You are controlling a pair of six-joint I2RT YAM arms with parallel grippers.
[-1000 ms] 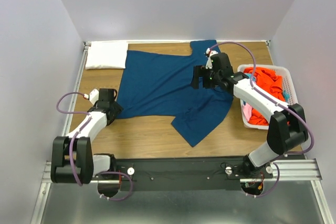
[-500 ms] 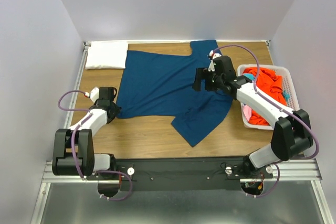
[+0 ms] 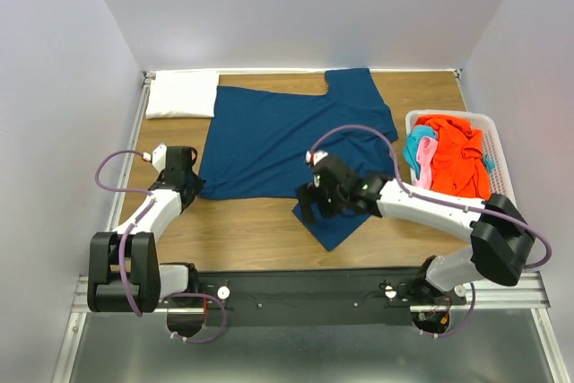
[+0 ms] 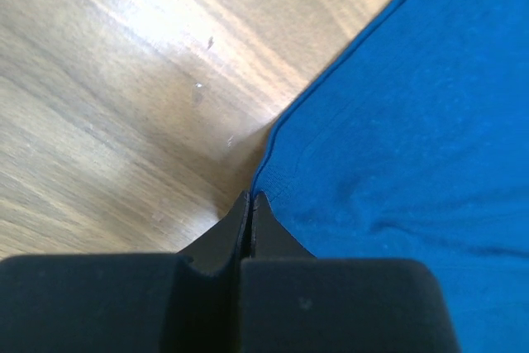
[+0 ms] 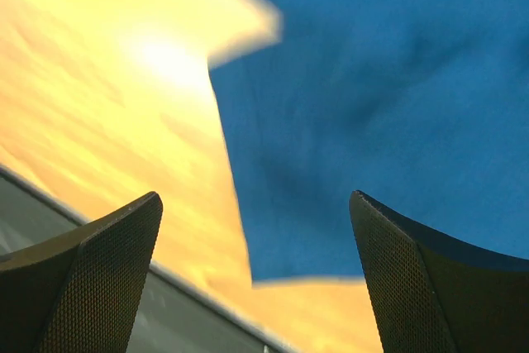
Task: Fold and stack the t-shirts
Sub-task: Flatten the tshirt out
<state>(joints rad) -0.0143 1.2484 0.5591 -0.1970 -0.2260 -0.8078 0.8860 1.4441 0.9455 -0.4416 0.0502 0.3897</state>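
A large navy blue t-shirt (image 3: 287, 136) lies spread on the wooden table, one flap reaching toward the near edge. My left gripper (image 3: 192, 187) is shut at its near left corner. In the left wrist view the tips (image 4: 250, 201) pinch the hem corner of the blue cloth (image 4: 413, 138). My right gripper (image 3: 308, 206) hovers open over the shirt's near flap. The right wrist view shows that flap's blue corner (image 5: 347, 121) between the wide-apart fingers (image 5: 99, 270). A folded white t-shirt (image 3: 182, 93) lies at the back left.
A white slatted basket (image 3: 499, 157) at the right holds an orange t-shirt (image 3: 457, 154), a pink one (image 3: 423, 169) and a teal one (image 3: 414, 143). The table's metal front rail (image 3: 314, 291) runs close below the flap. Bare wood (image 3: 242, 226) lies between the arms.
My left gripper has shut on the shirt's near left corner. My right arm has swung from the shirt's far right side down to its near flap, staying open.
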